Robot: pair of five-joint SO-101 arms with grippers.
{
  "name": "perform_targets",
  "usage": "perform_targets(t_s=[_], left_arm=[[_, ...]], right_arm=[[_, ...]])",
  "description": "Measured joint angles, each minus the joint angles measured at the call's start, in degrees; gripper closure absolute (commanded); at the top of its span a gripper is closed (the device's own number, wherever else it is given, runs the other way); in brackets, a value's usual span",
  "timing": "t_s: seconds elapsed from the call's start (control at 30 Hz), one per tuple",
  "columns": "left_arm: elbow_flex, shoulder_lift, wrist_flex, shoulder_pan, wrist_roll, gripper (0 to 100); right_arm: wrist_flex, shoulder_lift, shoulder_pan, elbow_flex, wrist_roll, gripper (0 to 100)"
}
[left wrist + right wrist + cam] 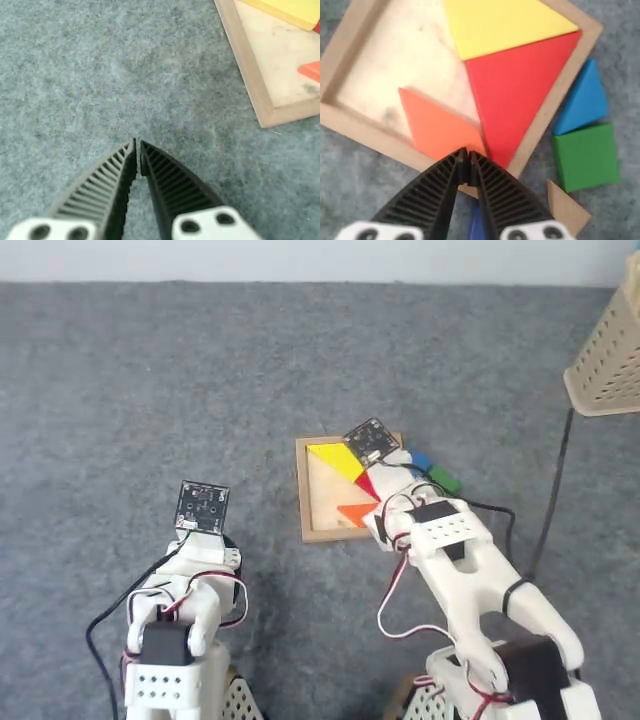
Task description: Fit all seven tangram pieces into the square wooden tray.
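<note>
**Task items.** The square wooden tray [330, 534] lies on the tabletop [150, 370], right of centre.
- Three pieces sit inside it. A large yellow triangle [505, 22] is at the far side, a large red triangle [520, 95] lies against the right rim, and an orange parallelogram [440, 130] lies by the near rim.
- The left part of the tray floor is bare wood.
- A blue triangle [582, 100] and a green square [585, 155] lie outside, just beside the right rim, touching or very nearly so.
- A tan triangle [567, 207] lies close to the green square.

**Right claw.** The right claw [466, 155] hangs over the tray's near rim, where the orange and red pieces meet. Its fingers are together and clamp nothing visible. A blue sliver shows beneath them; what it is cannot be told.

**Governing relation.** The loose pieces lie to the right of the right claw, across the rim. The blue triangle's long edge runs parallel to that rim. A grasp would probably need the fingers parted and set across that edge. The right arm is much the nearer.

**Left claw.** The left claw [137, 147] is over bare tabletop, left of the tray, fingers together.

**Surroundings.** The tabletop is covered in grey felt-like fabric. A beige perforated basket [610, 350] stands at the far right, and a black cable [550, 490] runs below it.
</note>
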Motion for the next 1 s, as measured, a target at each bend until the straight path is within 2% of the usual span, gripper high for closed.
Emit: perform_targets(t_s=[0.17, 0.33, 0.5, 0.57, 0.7, 0.8, 1.0], left_arm=[[0.00, 0.00, 0.00, 0.00, 0.00, 99], [0.00, 0.00, 0.00, 0.00, 0.00, 99], [0.00, 0.00, 0.00, 0.00, 0.00, 99], [0.00, 0.00, 0.00, 0.00, 0.00, 99], [0.00, 0.00, 0.00, 0.00, 0.00, 99], [0.00, 0.00, 0.00, 0.00, 0.00, 99], [0.00, 0.00, 0.00, 0.00, 0.00, 99]], right_arm=[[3.08, -6.51, 3.08, 0.18, 0.09, 98.9], [11.69, -18.02, 4.92, 0.18, 0.09, 98.3], [19.78, -23.47, 10.55, 0.18, 0.44, 84.4], [21.27, -23.47, 13.71, 0.18, 4.48, 81.9], [21.89, -21.63, 18.99, 0.18, 18.02, 81.9], [22.77, -16.53, 19.43, -0.88, 27.08, 81.6], [22.86, -2.90, 19.52, -8.62, 31.82, 81.4]])
